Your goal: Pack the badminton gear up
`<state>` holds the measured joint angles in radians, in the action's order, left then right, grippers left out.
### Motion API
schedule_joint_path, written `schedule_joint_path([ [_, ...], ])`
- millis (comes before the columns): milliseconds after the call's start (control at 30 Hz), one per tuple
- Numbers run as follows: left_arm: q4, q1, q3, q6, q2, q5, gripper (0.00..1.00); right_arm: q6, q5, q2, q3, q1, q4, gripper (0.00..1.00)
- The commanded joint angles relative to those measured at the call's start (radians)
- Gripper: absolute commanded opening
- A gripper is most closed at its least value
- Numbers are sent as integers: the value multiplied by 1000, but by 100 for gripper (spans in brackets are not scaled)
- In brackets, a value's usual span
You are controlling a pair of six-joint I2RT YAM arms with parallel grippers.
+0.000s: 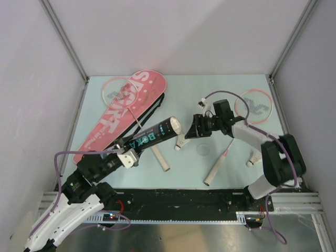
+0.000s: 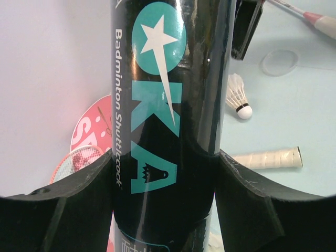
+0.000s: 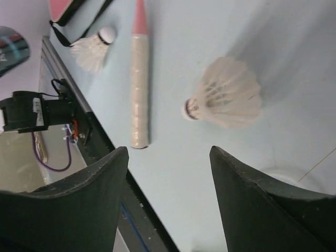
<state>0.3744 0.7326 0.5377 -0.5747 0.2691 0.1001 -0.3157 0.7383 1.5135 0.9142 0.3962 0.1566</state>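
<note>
The black tube is clamped between the fingers of the left tool and held off the desk. Its far end is pointed away from that tool, toward the right tool. That end appears uncapped, and a clear round lid lies on the desk just below the right tool. The right tool is spread apart and nothing is held in it. A shuttlecock lies on the desk just ahead of its fingers, untouched.

Little of the packing is judged done. A second shuttlecock lies loose behind the right tool, near that arm's elbow. A third shuttlecock is seen far ahead of the right tool, beside the strap of the pink case. Whether anything is already inside the tube cannot be told.

Both rackets are outside the case. The first racket is laid with its head on the case, beyond the left tool. The second racket lies to the rear of the right tool. Loading the shuttlecocks, capping the tube and casing the rackets are taken to be left.
</note>
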Motion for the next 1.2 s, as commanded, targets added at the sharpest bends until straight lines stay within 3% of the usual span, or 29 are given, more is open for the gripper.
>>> schedule_joint_path([
  [0,-86,0,5,16,-8,24,0,106,91,157,95,-24,-39,69],
  [200,-86,-1,2,11,-6,38,0,103,160,313,142,-26,-98,69],
  [433,-86,0,0,5,7,46,0,134,230,362,160,-21,-116,63],
  [733,-87,0,-3,6,11,55,0,147,148,349,199,-18,-74,69],
  [1167,-87,0,-5,11,9,60,0,194,178,456,284,44,-42,68],
])
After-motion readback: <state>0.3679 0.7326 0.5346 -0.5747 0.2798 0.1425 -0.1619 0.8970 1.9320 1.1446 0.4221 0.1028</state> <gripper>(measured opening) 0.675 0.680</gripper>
